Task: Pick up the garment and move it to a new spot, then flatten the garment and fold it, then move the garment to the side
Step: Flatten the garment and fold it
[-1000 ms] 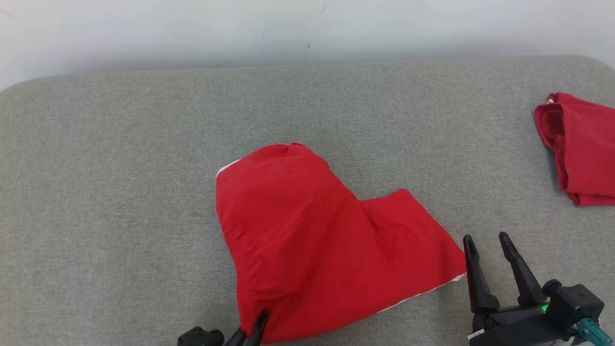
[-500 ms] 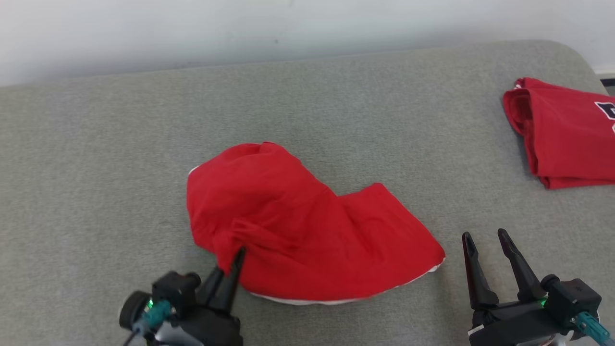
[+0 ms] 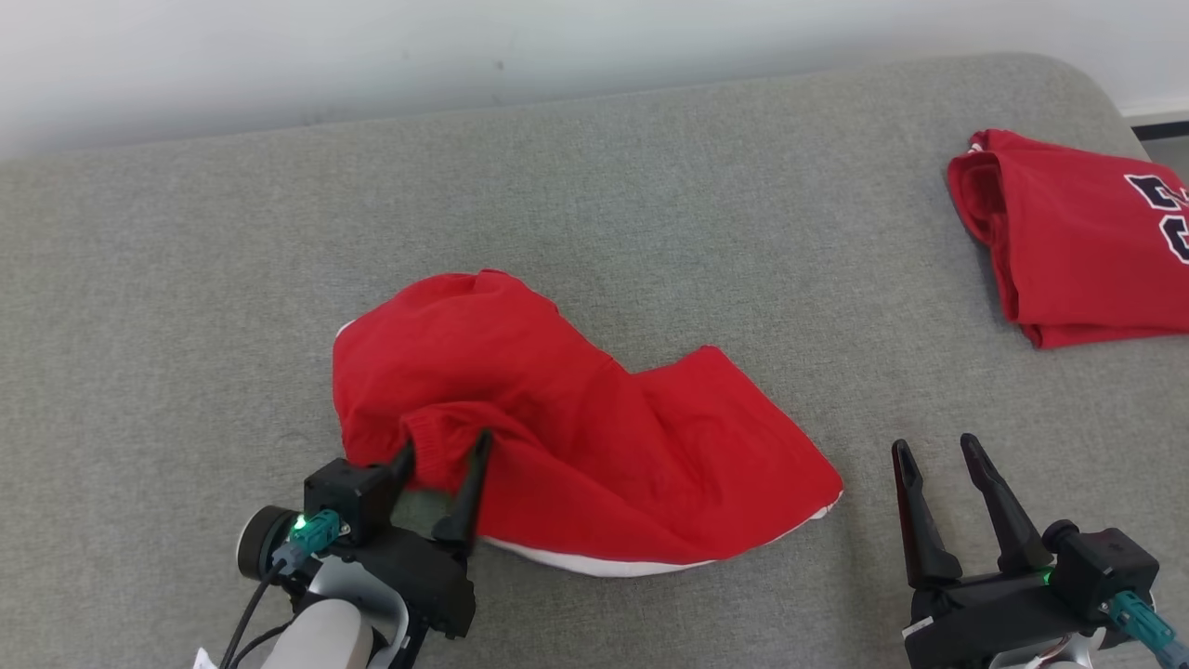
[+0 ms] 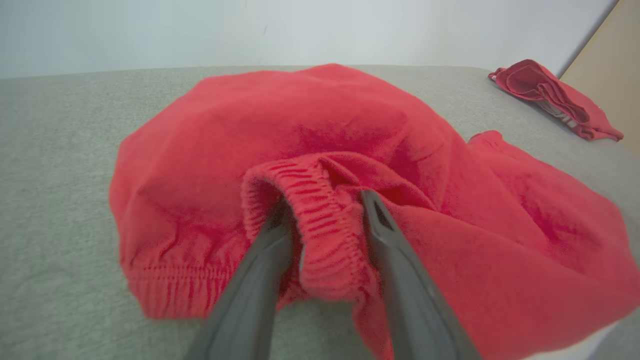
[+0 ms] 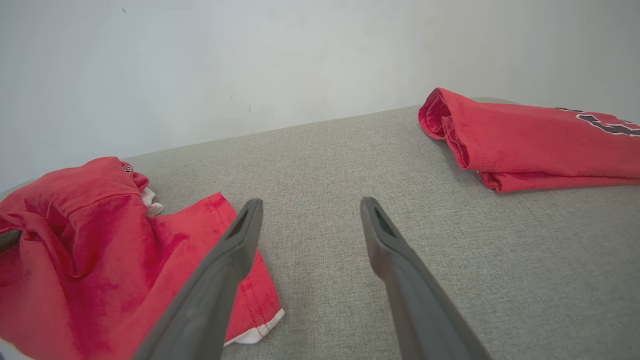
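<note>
The garment lies crumpled mid-desk. The left fingers stand parted around its waistband, gripping nothing; the right fingers gape empty beside it. Pulling back could snag the elastic and drag the cloth.

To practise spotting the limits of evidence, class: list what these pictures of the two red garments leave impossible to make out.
1. Head view: the lettering on the folded shirt is cut off by the right edge.
2. Left wrist view: whether the left gripper presses the waistband of the garment; bunched fabric hides the finger pads.
3. Head view: most of the garment's white part, covered by red cloth.
</note>
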Robot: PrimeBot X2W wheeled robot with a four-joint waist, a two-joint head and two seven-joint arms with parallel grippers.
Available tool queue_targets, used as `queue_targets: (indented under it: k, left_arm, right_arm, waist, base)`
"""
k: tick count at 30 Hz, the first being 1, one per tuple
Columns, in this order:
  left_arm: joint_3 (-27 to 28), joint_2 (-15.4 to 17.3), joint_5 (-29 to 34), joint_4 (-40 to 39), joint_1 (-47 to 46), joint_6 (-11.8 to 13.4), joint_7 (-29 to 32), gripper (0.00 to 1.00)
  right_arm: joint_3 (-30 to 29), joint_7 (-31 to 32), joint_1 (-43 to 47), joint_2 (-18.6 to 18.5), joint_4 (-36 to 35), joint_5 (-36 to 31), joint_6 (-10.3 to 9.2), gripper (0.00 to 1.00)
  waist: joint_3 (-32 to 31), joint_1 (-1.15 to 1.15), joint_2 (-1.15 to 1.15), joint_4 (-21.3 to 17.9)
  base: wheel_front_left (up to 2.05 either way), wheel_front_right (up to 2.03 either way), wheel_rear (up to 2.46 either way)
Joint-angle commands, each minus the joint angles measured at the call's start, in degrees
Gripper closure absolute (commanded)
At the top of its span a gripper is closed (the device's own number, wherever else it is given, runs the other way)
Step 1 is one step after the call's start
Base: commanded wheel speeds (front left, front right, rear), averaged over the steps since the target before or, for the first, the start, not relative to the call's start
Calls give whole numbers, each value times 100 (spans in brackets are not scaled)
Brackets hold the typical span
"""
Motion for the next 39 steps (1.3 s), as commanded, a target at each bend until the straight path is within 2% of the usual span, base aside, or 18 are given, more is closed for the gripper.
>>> queue_targets:
  k: [1, 11, 21, 34, 39]
  left_arm:
    - [41, -10, 73, -32, -6, -27, -27, 0]
    - [340, -120, 175, -725, 887, -75, -20, 0]
    - [654, -190, 231, -1393, 1869, 25, -21, 0]
    - [1842, -338, 987, -3093, 2580, 384, -21, 0]
    - [2179, -368, 1163, -3314, 2747, 389, -20, 0]
  right_arm:
    - [-14, 2, 20, 19, 6, -6, -16, 0]
    - [-51, 2, 194, 79, 45, -13, -16, 0]
    - [-93, 2, 337, 97, 50, -39, -16, 0]
    - [-27, 2, 461, 93, -10, -105, -16, 0]
    - [-11, 2, 520, 85, -51, -106, -16, 0]
  waist:
    - [-31, 0, 0, 32]
    - [-289, 0, 0, 303]
    - [-533, 0, 0, 677]
    - [-904, 0, 0, 752]
    - [-993, 0, 0, 714]
  base:
    - [0, 0, 0]
    - [0, 0, 0]
    - [0, 0, 0]
    - [0, 0, 0]
    - [0, 0, 0]
